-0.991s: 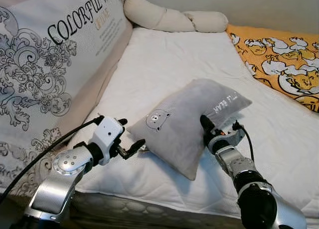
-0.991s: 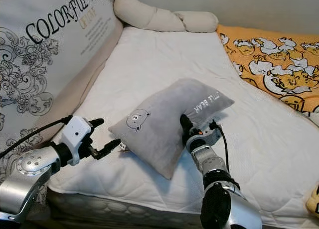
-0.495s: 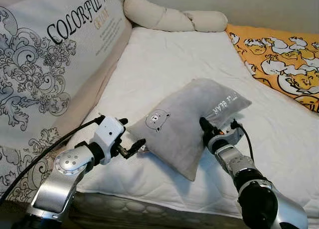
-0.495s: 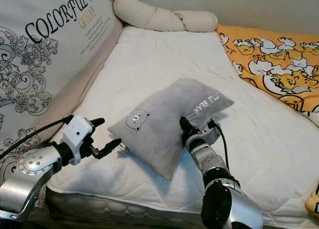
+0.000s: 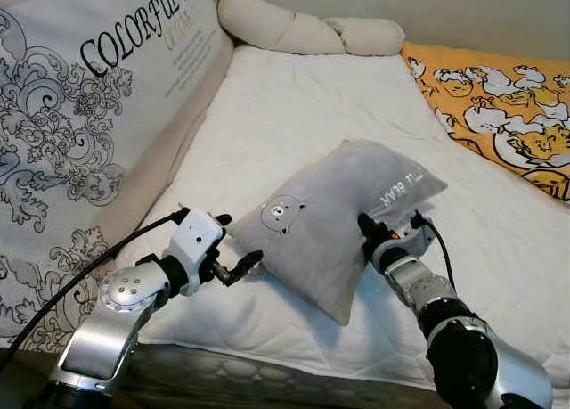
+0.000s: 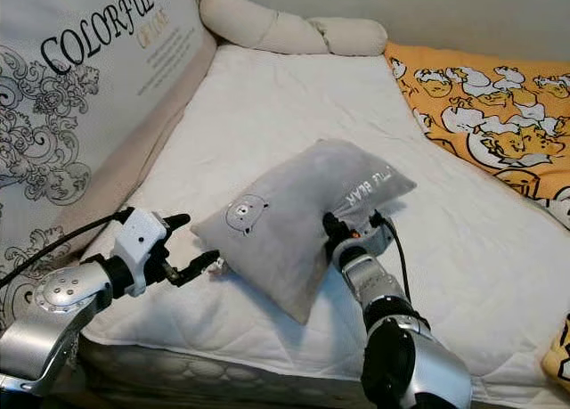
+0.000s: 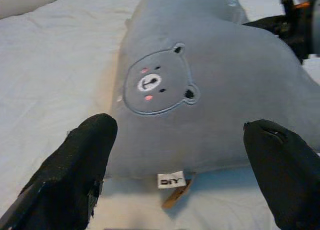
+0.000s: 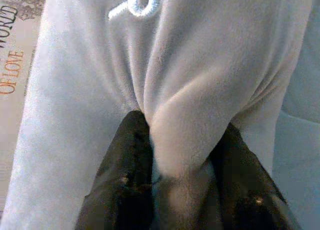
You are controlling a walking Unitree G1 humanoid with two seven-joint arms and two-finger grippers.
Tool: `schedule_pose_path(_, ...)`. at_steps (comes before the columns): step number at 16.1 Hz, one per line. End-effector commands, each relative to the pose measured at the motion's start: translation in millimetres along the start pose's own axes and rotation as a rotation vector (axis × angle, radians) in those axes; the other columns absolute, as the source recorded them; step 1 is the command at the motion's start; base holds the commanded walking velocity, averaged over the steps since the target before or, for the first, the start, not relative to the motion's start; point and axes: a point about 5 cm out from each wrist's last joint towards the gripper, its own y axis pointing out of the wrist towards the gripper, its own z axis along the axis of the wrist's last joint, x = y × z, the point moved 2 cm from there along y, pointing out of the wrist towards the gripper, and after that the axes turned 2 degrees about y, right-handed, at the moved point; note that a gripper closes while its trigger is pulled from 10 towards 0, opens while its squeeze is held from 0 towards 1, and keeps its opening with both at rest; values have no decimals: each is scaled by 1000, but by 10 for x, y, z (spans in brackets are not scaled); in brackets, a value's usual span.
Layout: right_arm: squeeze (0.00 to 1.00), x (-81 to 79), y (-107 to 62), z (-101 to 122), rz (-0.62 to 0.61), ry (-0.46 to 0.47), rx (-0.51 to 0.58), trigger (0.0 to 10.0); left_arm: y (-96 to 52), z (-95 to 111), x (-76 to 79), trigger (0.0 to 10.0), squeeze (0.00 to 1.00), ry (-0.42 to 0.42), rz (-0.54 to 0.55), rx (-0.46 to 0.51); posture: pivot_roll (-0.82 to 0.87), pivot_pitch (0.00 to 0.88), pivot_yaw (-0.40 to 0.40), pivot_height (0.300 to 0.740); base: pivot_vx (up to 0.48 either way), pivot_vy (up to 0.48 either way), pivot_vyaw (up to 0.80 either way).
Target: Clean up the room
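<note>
One grey bear pillow [image 5: 343,217] lies on the bed [image 5: 294,115], long axis diagonal toward the far right; right gripper [image 8: 180,162] jaws pinch its edge, left gripper [image 7: 177,162] jaws spread near its corner

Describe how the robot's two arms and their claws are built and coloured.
Both arms are silver metal with rounded joint housings. The left arm carries a white block at the wrist, and a black cable runs back from it; its left claw has two long black fingers. The right arm darkens to a black segment near the camera, with an orange-marked wrist piece and a thin black looped cable behind the right claw, also black-fingered.
</note>
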Motion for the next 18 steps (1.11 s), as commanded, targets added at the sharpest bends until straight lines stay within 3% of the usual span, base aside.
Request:
schedule_pose_path(1,0,-53,29,-60,-7,-15,-27,0,-13,55,-13,10000,659,-8,-30,15,126,0,-48,740,0,0,0)
schedule_pose_path(8,0,-29,23,40,-29,-3,17,0,-120,185,-64,10000,651,-21,-156,42,113,0,-40,740,0,0,0)
schedule_pose_path(11,0,-187,67,80,24,-32,9,0,-179,249,-50,10000,651,-22,-151,58,130,0,-53,740,0,0,0)
schedule_pose_path(14,0,-654,175,152,146,-93,6,0,-135,227,-241,10000,655,4,-29,56,113,0,-39,740,0,0,0)
schedule_pose_path(16,0,-1114,225,183,282,-139,3,0,-116,284,-470,10000,651,-5,134,84,107,0,-38,740,0,0,0)
schedule_pose_path(17,0,-1461,234,183,376,-190,-9,0,-132,332,-673,10000,643,-34,281,116,107,0,-38,740,0,0,0)
schedule_pose_path(18,0,-1653,224,177,431,-221,-22,0,-156,347,-781,10000,639,-61,359,127,105,0,-39,740,0,0,0)
